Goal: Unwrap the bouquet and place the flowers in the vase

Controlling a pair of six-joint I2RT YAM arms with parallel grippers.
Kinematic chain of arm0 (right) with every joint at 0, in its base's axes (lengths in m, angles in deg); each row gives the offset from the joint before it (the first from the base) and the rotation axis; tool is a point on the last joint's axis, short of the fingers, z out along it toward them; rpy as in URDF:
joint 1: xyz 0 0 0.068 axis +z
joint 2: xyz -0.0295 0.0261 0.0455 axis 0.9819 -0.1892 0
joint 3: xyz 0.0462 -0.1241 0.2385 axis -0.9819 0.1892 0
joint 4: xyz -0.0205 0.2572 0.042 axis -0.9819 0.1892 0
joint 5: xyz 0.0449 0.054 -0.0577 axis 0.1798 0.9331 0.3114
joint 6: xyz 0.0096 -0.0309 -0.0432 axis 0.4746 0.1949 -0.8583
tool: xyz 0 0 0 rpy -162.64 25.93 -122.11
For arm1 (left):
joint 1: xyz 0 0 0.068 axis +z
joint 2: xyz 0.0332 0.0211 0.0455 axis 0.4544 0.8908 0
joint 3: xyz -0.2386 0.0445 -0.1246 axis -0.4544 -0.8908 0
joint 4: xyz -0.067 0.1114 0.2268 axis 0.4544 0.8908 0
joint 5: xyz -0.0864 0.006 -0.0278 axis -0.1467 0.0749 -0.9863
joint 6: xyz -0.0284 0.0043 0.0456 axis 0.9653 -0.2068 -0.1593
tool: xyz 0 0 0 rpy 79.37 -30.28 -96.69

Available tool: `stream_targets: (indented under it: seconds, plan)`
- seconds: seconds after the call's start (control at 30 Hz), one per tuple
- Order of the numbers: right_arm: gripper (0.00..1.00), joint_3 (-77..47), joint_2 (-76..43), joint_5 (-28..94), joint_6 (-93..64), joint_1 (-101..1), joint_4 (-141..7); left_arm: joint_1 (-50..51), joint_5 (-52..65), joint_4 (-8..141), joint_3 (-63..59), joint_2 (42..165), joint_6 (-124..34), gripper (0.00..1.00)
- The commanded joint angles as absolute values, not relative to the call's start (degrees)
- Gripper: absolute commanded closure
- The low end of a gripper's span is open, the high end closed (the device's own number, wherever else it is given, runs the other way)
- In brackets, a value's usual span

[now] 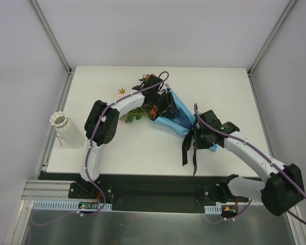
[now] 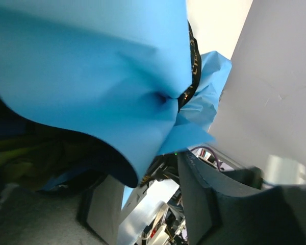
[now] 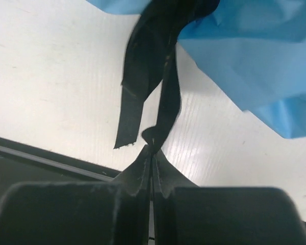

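Observation:
The bouquet lies mid-table, its blue paper cone (image 1: 176,116) pointing right and its flowers (image 1: 137,113) spilling out to the left. My left gripper (image 1: 163,104) hovers over the cone's mouth. In the left wrist view the left gripper (image 2: 143,178) is open, with the blue paper (image 2: 92,66) hanging between its fingers. My right gripper (image 1: 195,137) is at the cone's tip. The right wrist view shows the right gripper (image 3: 153,148) shut on one tail of the black ribbon (image 3: 166,102). A second tail hangs free beside it. The white ribbed vase (image 1: 66,128) stands at the table's left edge.
The table's front edge (image 1: 143,173) runs just below the hanging ribbon tails (image 1: 186,153). White walls and metal frame posts (image 1: 51,35) enclose the table at the back and sides. The vase sits close to the left arm's elbow (image 1: 102,122).

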State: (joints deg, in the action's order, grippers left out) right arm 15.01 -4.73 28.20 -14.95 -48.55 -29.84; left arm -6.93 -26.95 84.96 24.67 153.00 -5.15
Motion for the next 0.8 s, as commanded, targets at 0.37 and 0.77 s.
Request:
stream_targets:
  seconds: [0.37, 0.77]
  plan:
    - [0.99, -11.41, 3.73, 22.61, -17.24, -48.42, -17.85, -6.02, -25.08, 83.54, 21.17, 154.55, -7.9, 0.6]
    - [0.99, -27.42, 3.55, 15.15, -17.85, -48.59, -16.97, -4.79, -24.11, 83.54, 12.56, 152.36, -11.32, 0.61]
